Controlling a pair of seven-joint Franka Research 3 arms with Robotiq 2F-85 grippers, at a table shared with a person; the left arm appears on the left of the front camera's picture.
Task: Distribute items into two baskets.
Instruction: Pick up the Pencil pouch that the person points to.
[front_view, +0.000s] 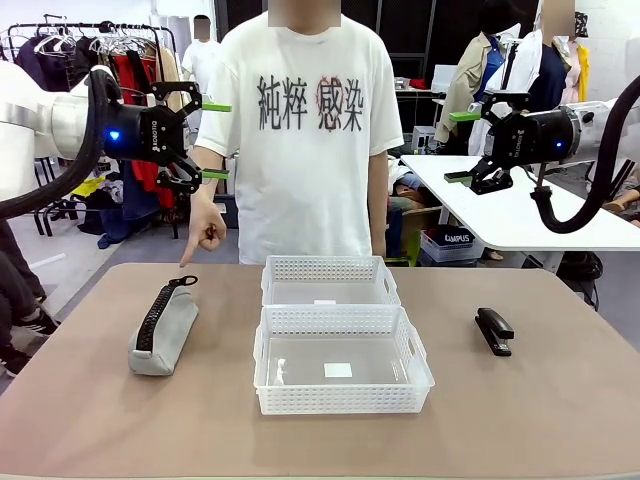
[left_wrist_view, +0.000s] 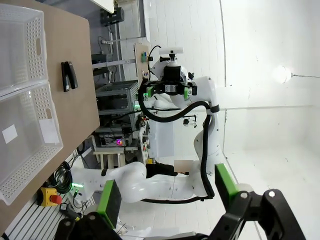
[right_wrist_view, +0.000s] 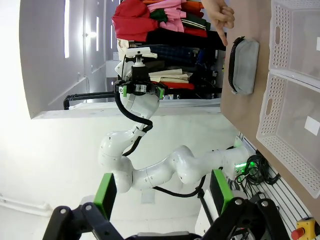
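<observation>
Pouch (front_view: 163, 330): grey woven cloth, matt, slightly rough; zipper (front_view: 160, 315) black, toothed. Stapler (front_view: 494, 331): black, smooth, faint sheen; metal or plastic cannot be told. Near basket (front_view: 343, 398) and far basket (front_view: 330, 268): translucent white plastic, lattice walls, smooth semi-gloss floors; white paper sticker (front_view: 338, 370) on the near one's floor. Table (front_view: 550, 420): brown top, matt and smooth. Left gripper (front_view: 218, 140) and right gripper (front_view: 458, 147): black matt bodies, green matt pads (front_view: 215, 106). Left arm (right_wrist_view: 150, 172): glossy white shell.

brown table (front_view: 80, 420) | person (front_view: 300, 150), white T-shirt, behind it | clothes rack (front_view: 60, 45) back-left | white table (front_view: 520, 215) back-right
</observation>
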